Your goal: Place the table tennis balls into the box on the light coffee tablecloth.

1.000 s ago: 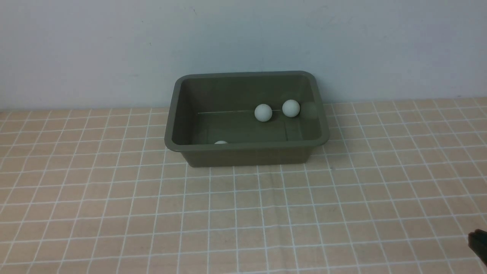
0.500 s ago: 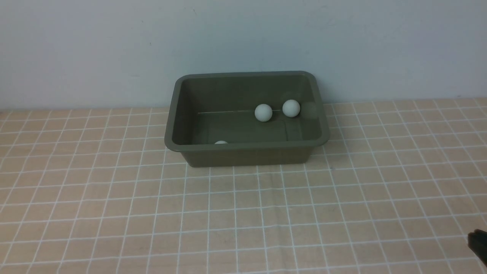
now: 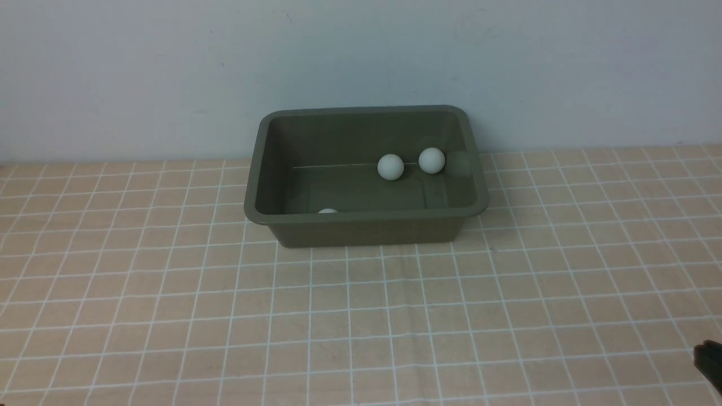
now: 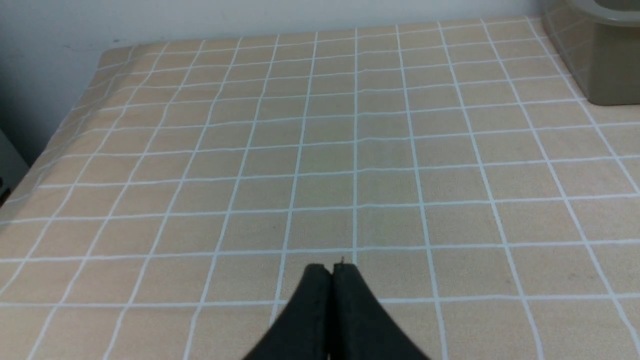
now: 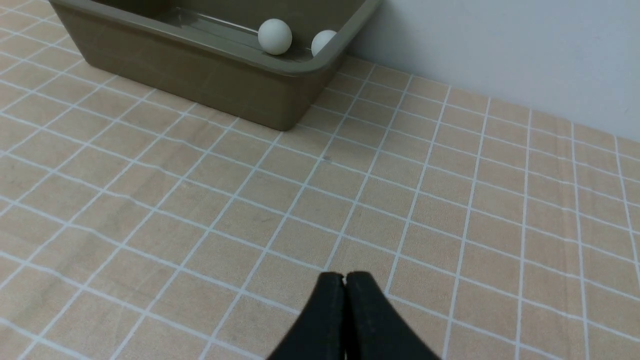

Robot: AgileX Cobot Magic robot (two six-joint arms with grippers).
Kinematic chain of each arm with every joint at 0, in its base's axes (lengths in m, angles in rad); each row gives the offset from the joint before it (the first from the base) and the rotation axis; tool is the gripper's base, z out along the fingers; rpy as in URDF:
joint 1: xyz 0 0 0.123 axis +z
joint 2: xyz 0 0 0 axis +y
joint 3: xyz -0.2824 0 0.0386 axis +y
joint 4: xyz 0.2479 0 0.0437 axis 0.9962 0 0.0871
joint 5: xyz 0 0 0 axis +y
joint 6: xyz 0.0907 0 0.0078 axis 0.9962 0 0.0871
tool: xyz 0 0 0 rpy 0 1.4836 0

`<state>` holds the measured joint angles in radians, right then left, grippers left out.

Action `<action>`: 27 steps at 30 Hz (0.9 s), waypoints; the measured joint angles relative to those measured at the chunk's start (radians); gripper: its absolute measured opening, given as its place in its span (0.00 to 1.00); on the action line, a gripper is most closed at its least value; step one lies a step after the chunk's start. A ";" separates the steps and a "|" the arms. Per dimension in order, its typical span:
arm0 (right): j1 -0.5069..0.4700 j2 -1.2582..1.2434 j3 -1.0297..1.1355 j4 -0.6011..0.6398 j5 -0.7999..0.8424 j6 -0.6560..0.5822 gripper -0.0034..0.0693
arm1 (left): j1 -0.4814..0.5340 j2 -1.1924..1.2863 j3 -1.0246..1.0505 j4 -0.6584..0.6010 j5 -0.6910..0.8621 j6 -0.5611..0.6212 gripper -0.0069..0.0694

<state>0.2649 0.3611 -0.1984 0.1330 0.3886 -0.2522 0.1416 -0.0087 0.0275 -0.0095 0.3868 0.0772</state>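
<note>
Over the near cloth [image 3: 361,316], tan with a white grid, both grippers hang empty, left gripper [image 4: 332,267] and right gripper [image 5: 344,276] each pressed together. Farther back, toward the cloth's far edge below a pale wall [image 3: 361,56], sits one olive box [image 3: 361,230]. Three white balls show inside: one [image 3: 328,211] by its near wall, two [image 3: 390,167] [image 3: 431,159] farther in.

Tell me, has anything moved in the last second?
Nothing visibly changed. Three balls lie in the box: two near the back wall, and one peeking over the near rim. The right gripper and left gripper stay shut over the cloth, holding nothing.
</note>
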 joint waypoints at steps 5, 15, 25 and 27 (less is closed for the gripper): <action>0.000 0.000 0.000 0.000 0.000 0.000 0.02 | 0.000 0.000 0.000 0.000 0.000 0.000 0.00; 0.000 0.000 0.000 0.000 0.000 0.000 0.02 | 0.000 0.000 0.000 0.000 0.000 0.000 0.00; -0.234 -0.118 0.000 -0.012 -0.008 -0.003 0.02 | 0.000 0.000 0.000 0.000 0.000 0.000 0.00; -0.309 -0.176 0.000 -0.012 -0.017 0.007 0.02 | 0.000 0.000 0.000 0.000 0.000 0.000 0.00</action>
<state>-0.0438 0.1852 -0.1984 0.1206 0.3719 -0.2457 0.1416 -0.0087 0.0275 -0.0095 0.3868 0.0772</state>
